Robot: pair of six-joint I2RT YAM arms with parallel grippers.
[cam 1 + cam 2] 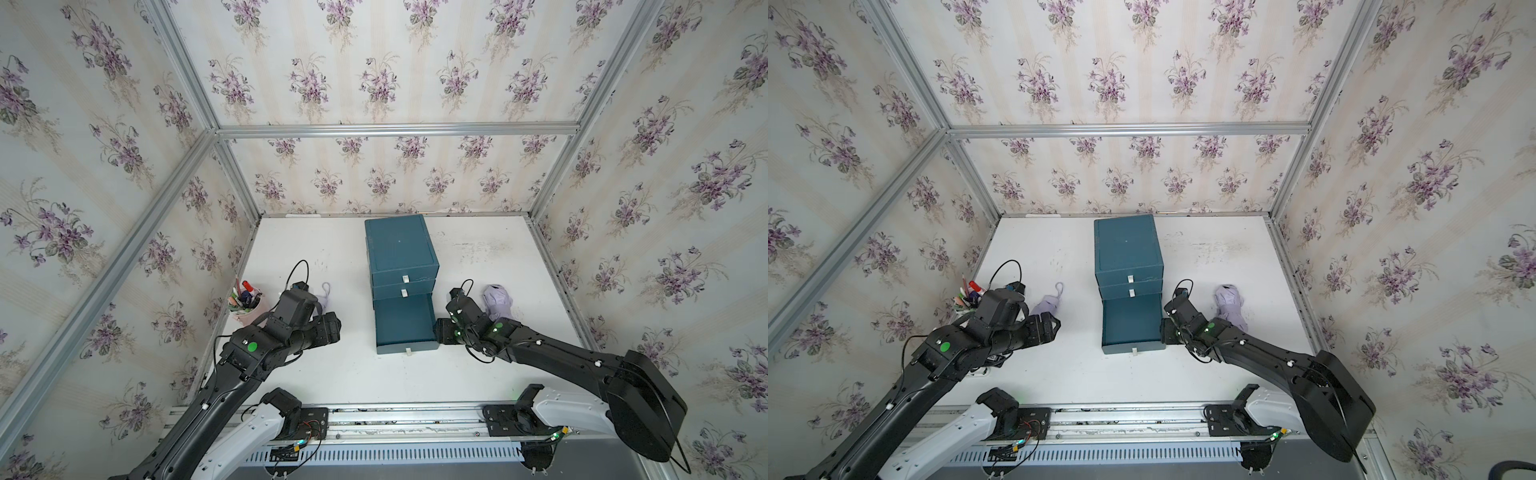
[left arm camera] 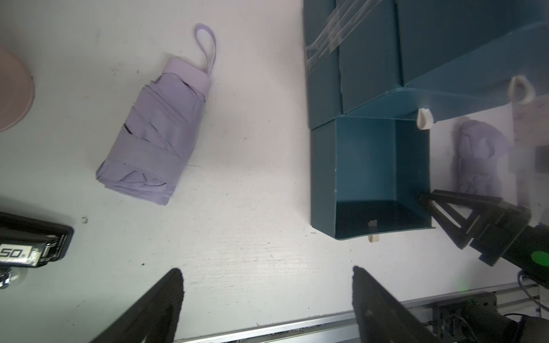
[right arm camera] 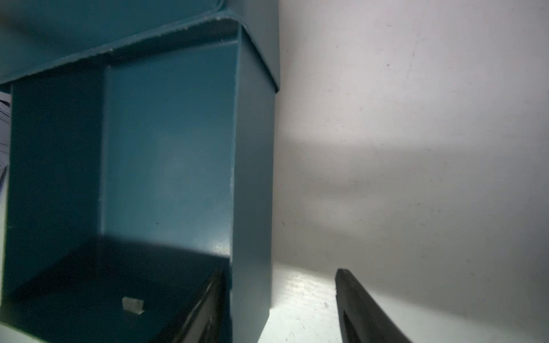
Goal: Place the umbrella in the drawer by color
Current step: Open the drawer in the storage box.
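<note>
From here I'm watching the left arm [image 1: 291, 328] covering most of the lilac umbrella [image 1: 325, 300] in a top view, leaving little beyond its strap loop showing. The right arm [image 1: 540, 345] is hiding the near end of the second umbrella [image 1: 496, 301], which is coming through blurred in the left wrist view. The frame edge there is cutting off the pink cup [image 2: 12, 92]. The pens [image 1: 245, 295] are reading too small; perhaps markers.
</note>
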